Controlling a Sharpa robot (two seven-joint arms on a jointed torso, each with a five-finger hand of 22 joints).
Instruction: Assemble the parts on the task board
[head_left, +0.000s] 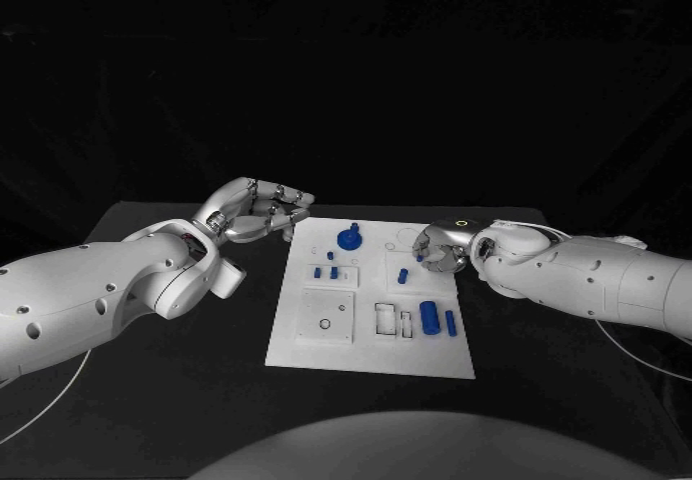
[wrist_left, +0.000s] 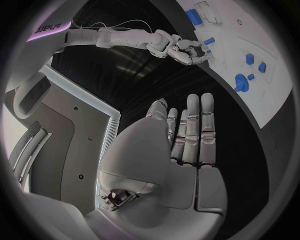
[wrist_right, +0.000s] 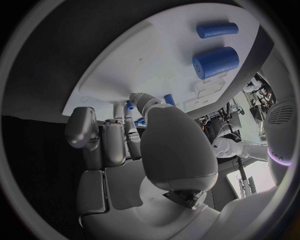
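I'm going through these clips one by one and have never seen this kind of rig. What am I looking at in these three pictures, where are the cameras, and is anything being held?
It is a two-armed robot at a black table. The wide picture looks down from its head; the two round ones come from cameras behind each wrist.

In the middle lies the white task board, carrying small blue parts: a gear-like piece, a thick cylinder and a thinner one.

The left hand hangs off the board's far left corner, fingers apart, holding nothing. The right hand is over the board's right side; its wrist view shows fingertips near a small blue part, but whether they grip it I cannot tell.
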